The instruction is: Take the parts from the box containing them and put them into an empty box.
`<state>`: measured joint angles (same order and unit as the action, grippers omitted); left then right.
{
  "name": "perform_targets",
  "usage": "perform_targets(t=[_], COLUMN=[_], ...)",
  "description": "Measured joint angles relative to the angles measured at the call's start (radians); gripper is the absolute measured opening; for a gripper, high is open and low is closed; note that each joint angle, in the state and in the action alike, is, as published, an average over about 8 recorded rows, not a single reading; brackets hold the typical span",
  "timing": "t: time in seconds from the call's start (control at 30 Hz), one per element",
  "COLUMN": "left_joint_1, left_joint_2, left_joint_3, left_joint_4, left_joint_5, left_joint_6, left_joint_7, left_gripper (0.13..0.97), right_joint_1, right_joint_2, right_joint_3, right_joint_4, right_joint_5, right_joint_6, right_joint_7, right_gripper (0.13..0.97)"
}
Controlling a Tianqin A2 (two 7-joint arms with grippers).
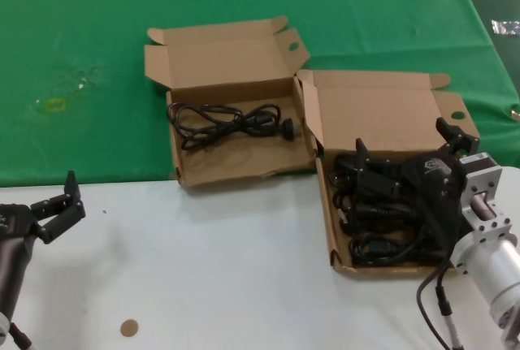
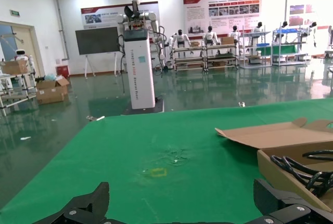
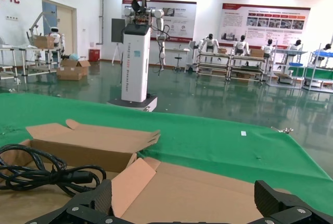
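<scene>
R pincer over cords.

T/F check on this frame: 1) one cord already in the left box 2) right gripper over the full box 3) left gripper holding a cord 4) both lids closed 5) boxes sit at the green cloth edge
1. One cord lies in the left box. True: a single black cord lies in the wider cardboard box.
2. The right gripper is over the full box. True: the right gripper is open above the pile of cords in the longer box.
3. The left gripper holds a cord. False: the left gripper is open and holds nothing, low over the white table.
4. Both lids are closed. False: both lids stand open.
5. The boxes sit at the edge of the green cloth. True: both straddle the edge of the green cloth.
</scene>
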<state>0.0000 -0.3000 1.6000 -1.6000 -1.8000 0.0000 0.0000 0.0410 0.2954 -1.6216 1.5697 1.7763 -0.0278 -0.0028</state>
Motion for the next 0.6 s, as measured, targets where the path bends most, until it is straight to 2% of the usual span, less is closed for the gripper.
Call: perform_targets(t=[0.6], left_joint_1=[0.0], left_joint_2=[0.0], left_joint_3=[0.0], left_joint_4=[0.0], left_joint_5=[0.0], left_joint_6=[0.0], left_joint_7=[0.0], left_gripper=[0.966], right_joint_1=[0.0], right_joint_2=[0.0], right_joint_3=[0.0], right_joint_4=[0.0], right_joint_5=[0.0], right_joint_6=[0.0], right_joint_7=[0.0], right_gripper=[0.966])
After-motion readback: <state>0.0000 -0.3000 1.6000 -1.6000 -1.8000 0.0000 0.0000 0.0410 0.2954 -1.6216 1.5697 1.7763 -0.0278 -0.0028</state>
